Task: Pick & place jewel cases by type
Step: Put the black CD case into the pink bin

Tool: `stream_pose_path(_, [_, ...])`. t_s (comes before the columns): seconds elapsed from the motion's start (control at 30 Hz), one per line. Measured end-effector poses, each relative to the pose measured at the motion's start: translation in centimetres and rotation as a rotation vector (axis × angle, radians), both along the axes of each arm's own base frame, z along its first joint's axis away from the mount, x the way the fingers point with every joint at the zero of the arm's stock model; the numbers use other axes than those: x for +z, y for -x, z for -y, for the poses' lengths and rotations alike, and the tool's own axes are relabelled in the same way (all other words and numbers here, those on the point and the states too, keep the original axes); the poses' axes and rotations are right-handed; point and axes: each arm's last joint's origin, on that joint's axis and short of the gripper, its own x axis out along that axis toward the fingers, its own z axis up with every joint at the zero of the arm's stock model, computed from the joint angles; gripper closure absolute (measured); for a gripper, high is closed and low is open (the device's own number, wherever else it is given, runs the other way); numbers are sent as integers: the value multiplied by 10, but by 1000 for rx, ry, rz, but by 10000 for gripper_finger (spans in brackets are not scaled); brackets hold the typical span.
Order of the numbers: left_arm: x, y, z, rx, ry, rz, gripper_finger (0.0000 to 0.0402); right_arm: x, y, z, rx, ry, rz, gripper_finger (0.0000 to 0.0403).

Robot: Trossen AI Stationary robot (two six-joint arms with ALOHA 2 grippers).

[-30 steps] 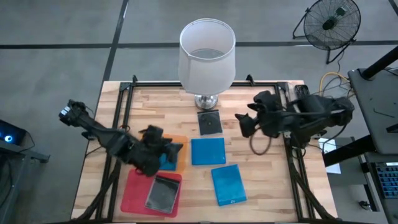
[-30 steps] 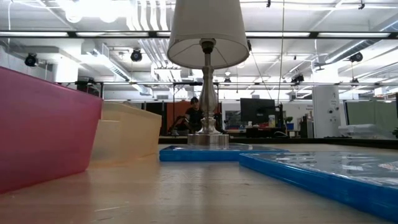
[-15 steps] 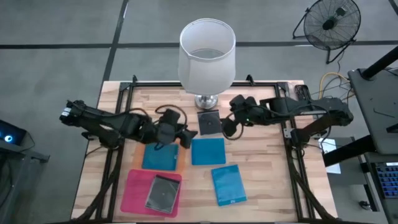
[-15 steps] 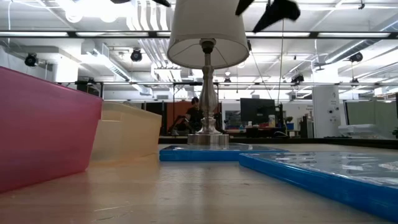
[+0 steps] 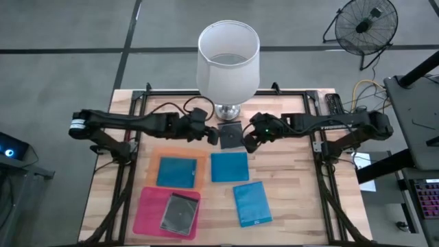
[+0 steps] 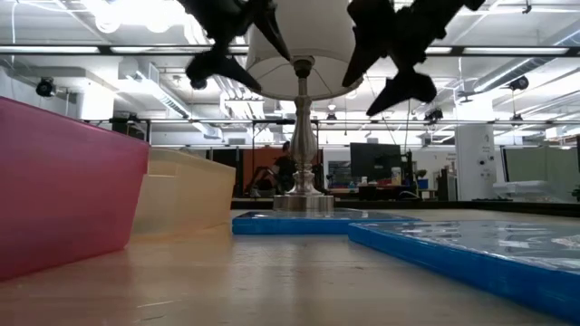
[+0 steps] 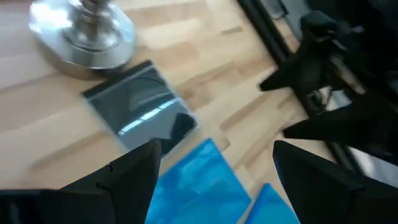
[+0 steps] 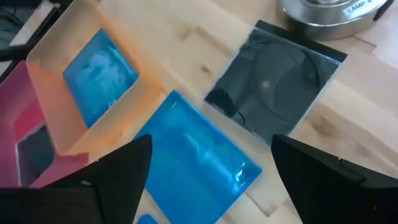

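Near the centre of the high view, just below the lamp base [image 5: 228, 112]: a dark grey jewel case [image 5: 231, 135] flat on the table [image 5: 295, 185]. Left gripper [image 5: 211, 136] and right gripper [image 5: 248, 143] flanking it, both spread wide, both empty, apparently hovering above the wood. Lower centre: two blue jewel cases [image 5: 229, 167] [image 5: 252, 203]. Left of centre: a third blue case [image 5: 177, 171] inside the orange tray [image 5: 199, 173]. Lower left: a silvery case [image 5: 180, 212] in the pink tray [image 5: 146, 214].

Blue cases [image 5: 229, 167], apparently dark-grey case [image 5: 231, 135].
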Motion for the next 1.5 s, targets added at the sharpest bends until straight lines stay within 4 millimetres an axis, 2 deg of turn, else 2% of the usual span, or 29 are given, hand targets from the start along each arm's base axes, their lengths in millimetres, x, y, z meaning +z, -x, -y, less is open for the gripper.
stream_pose_path(0.17, [-28, -2, -13, -1, 68, 78, 108, -14, 1, 13, -82, -32, 47, 74])
stream_pose_path(0.37, [-55, 2, -27, 23, 93, 17, 109, -23, 5, 21, -132, -42, 26, 76])
stream_pose_path(0.57, [-78, -11, -42, 29, 183, -49, 112, -23, 7, 35, -179, -36, 28, 77])
stream_pose_path(0.9, [-98, -39, -70, 56, 231, -130, 112, -24, 7, 54, -149, -27, 97, 78])
stream_pose_path(1.13, [-116, -66, -82, -7, 316, -217, 112, -58, 12, 54, -121, -91, 74, 78])
stream_pose_path(1.3, [-112, -74, -84, -48, 291, -271, 112, -68, 15, 49, -107, -100, 43, 78])
stream_pose_path(1.5, [-107, -73, -84, -43, 245, -265, 113, -67, 15, 50, -105, -71, 48, 78])
